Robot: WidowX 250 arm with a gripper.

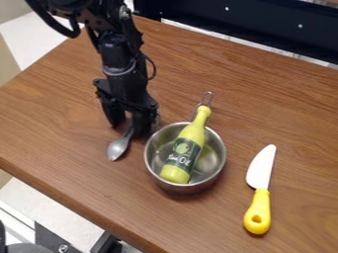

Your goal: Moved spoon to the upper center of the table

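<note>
Spoon (118, 147) is seen on the wooden table (59, 123), just beside the metal saucepan (153, 167), its handle overhung by the black gripper (130, 122), whose jaws are set apart.

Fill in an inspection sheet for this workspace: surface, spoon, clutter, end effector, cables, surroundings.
Surface: brown wood-grain table.
Job's things: metal spoon, bowl toward the near edge, to the pot's left in the view; not at the upper center.
Clutter: metal pot holding a slanted yellow-green bottle, its neck over the rim by the pot's wire handle; yellow-handled knife to the right.
End effector: low over the table, at the spoon's handle; grip cannot be confirmed.
Cables: black cable looped beside the arm.
Surroundings: dark panel beyond the far edge; people, nothing seen.
</note>
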